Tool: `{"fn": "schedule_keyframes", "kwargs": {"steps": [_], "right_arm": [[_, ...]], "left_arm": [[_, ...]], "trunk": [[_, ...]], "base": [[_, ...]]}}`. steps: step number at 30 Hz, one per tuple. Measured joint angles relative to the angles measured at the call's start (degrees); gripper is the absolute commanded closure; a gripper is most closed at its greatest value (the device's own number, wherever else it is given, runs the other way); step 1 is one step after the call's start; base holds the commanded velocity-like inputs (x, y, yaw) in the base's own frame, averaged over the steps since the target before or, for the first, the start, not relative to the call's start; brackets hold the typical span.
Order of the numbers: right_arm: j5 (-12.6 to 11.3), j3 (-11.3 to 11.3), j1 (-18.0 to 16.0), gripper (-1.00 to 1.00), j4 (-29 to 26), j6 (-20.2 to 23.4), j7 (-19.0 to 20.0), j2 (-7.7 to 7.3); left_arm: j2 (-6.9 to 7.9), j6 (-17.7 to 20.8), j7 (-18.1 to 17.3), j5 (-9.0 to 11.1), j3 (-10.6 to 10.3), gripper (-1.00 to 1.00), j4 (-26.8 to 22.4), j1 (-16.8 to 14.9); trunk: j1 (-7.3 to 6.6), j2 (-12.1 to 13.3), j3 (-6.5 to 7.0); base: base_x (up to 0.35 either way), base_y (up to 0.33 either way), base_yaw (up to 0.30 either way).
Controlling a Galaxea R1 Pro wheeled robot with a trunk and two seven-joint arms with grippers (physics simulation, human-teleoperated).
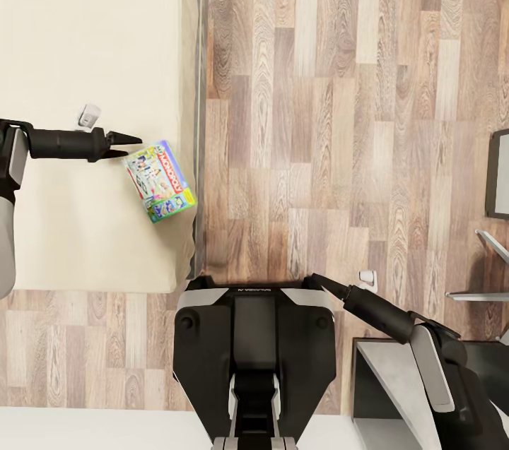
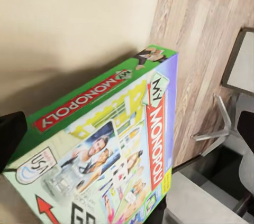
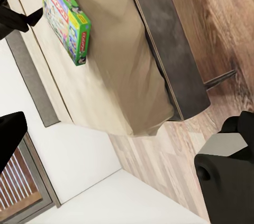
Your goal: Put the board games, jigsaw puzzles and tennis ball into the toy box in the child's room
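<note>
One board game (image 1: 160,181), a flat green Monopoly box with a busy printed cover, lies on the beige bed (image 1: 85,33) near its right edge. My left gripper (image 1: 129,144) reaches in level from the left, its tips just short of the box's upper left corner. It is open, and nothing is between the fingers. In the left wrist view the box (image 2: 111,145) lies close ahead of the two dark fingers (image 2: 10,137). My right gripper (image 1: 326,283) hangs open and empty over the wood floor beside my base. From there I see the box (image 3: 64,15) on the mattress.
A grey bed frame (image 1: 200,118) runs along the mattress edge. Wood-plank floor (image 1: 339,118) spreads to the right. A dark-framed panel (image 1: 498,174) and grey chair legs (image 1: 488,273) stand at the far right. My black base (image 1: 254,337) stands at the bed's corner.
</note>
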Motion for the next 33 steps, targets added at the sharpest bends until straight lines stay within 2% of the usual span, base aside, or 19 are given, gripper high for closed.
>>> {"fn": "schedule_keyframes", "kwargs": {"steps": [8, 10, 13, 14, 15, 17, 18, 19, 22, 23, 26, 27, 32, 33], "right_arm": [[0.0, 0.0, 0.0, -1.00, 0.0, 0.0, 0.0, 0.00], [0.0, 0.0, 0.0, -1.00, 0.0, 0.0, 0.0, -0.01], [0.0, 0.0, 0.0, -1.00, 0.0, -0.1, 0.0, -0.02], [0.0, 0.0, 0.0, -1.00, 0.0, -0.1, 0.0, -0.02], [0.0, 0.0, 0.0, -1.00, 0.0, -0.1, 0.0, -0.02], [0.1, 0.0, 0.0, -1.00, 0.1, -0.1, 0.0, -0.02], [0.0, 0.0, 0.0, -1.00, 0.1, -0.1, 0.0, -0.02], [0.1, 0.0, 0.0, -1.00, 0.1, -0.1, 0.0, -0.02], [0.0, 0.0, 0.0, -1.00, 0.1, -0.1, 0.0, -0.02], [0.1, -0.1, 0.0, -1.00, 0.1, -0.1, 0.0, -0.02], [0.0, -0.5, 0.0, -1.00, 0.1, -0.1, 0.0, -0.02], [0.0, -0.9, 0.0, -1.00, 0.1, -0.1, 0.0, -0.02], [0.0, -1.8, 0.2, -1.00, 0.0, -0.1, 0.1, 0.01], [0.0, -2.0, 0.6, -1.00, -0.1, -0.1, 0.1, 0.03]], "left_arm": [[0.60, -0.4, 0.6, -0.6, 0.1, -1.00, 0.0, 0.0], [1.15, -0.5, 1.0, -0.7, 0.2, -1.00, -0.2, 0.0], [3.40, -0.7, 2.0, -0.8, 0.4, -1.00, -0.6, 0.0], [3.75, -0.7, 2.2, -0.8, 0.4, -1.00, -0.6, 0.0], [4.56, -0.7, 2.7, -0.8, 0.5, -1.00, -0.7, 0.0], [7.32, -0.7, 3.2, -0.7, 0.6, -1.00, -0.8, 0.0], [8.02, -0.7, 3.1, -0.6, 0.6, -1.00, -0.8, 0.0], [9.32, -0.7, 3.0, -0.4, 0.7, -1.00, -0.8, 0.0], [11.46, -0.6, 2.8, -0.1, 0.7, -1.00, -0.8, 0.0], [12.93, -0.5, 2.6, 0.0, 0.7, -1.00, -0.8, 0.0], [15.61, -0.3, 1.3, 0.6, 1.2, -1.00, -0.8, 0.1], [17.49, -0.3, -0.3, 0.9, 1.6, -1.00, -0.6, 0.2], [22.71, -0.4, -6.7, 1.4, 2.2, -1.00, 0.0, 1.3], [24.60, -0.5, -9.9, 1.5, 2.3, -1.00, 0.8, 2.5]], "trunk": [[0.00, 0.0, 0.00], [0.00, 0.0, 0.00], [0.00, 0.0, 0.00], [0.00, 0.0, 0.00], [0.00, 0.0, 0.00], [-0.01, 0.0, 0.00], [0.00, 0.0, 0.00], [-0.01, 0.0, 0.00], [0.00, 0.0, 0.00], [-0.01, 0.0, 0.00], [-0.01, 0.0, 0.00], [-0.01, 0.0, 0.00], [-0.01, 0.0, 0.11], [-0.01, 0.0, 0.17]], "base": [[0.000, 0.000, 0.000], [0.000, 0.000, 0.000], [0.000, 0.000, 0.000], [0.000, 0.000, 0.000], [0.000, 0.000, 0.000], [0.000, 0.000, 0.000], [0.000, 0.000, 0.000], [0.000, 0.000, 0.000], [0.000, 0.000, 0.000], [0.000, 0.000, 0.000], [0.000, 0.000, 0.000], [0.000, 0.000, 0.000], [0.000, 0.000, 0.000], [0.000, 0.000, 0.000]]}}
